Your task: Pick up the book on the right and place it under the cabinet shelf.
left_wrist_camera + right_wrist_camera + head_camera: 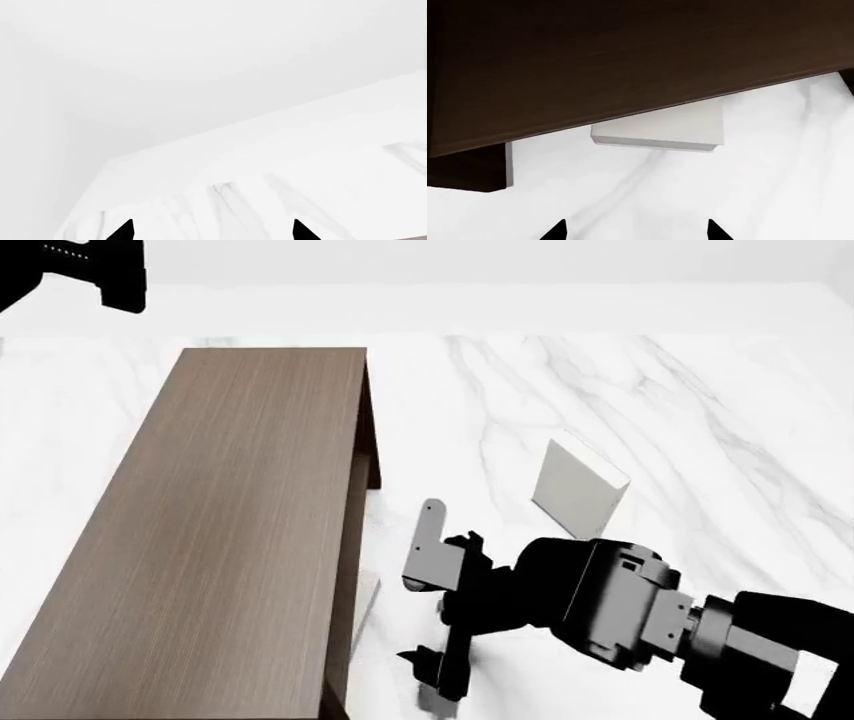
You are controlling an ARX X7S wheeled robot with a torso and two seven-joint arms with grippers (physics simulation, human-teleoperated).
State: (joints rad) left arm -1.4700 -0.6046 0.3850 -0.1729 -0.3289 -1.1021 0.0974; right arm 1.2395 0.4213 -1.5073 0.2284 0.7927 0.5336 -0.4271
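The right gripper (430, 590) is spread wide & holds nothing. The book (660, 131) lies flat, half under the cabinet (227, 530), partly sticking out. If the arm bumps it while moving, it could slide crooked or pop out. Left gripper (210, 232) is spread too, far off.

Book (660, 131) lies under cabinet (214, 530) edge; second book (577, 488) right, apart.

cabinet (627, 65): dark brown wood grain, fills upper frame | book (660, 132): whitish, flat on marble table (694, 200), far part hidden under cabinet edge | right gripper (635, 231): two black fingertips apart, nothing between, clear of book
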